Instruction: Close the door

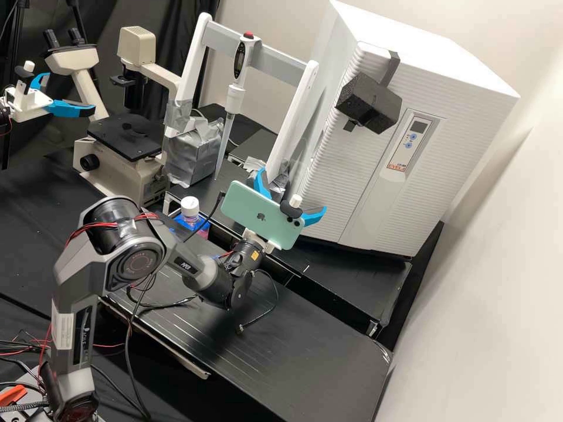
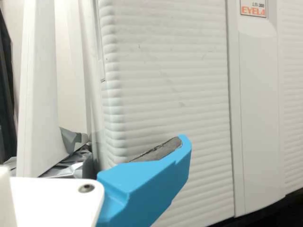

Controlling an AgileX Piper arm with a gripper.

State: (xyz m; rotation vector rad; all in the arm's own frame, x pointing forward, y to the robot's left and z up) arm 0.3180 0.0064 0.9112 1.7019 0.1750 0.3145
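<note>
On the far left of the bench point(image 1: 305, 351) sits your microscope point(image 1: 126, 138), out of the play. Moving right, up comes your tool point(image 1: 292, 189), blue fingers spread well apart, nothing clamped, right by the ribbed front. And there's your door point(image 1: 343, 181), on the front of the white cabinet point(image 1: 428, 53)! It looks shut or very nearly, though the seam is hard to read from these angles. You're late in the job, I'd judge: perhaps one last press, then back away.

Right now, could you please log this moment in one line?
cabinet door: looks shut | fingers: open, empty, facing door | dark block: on door front
</note>
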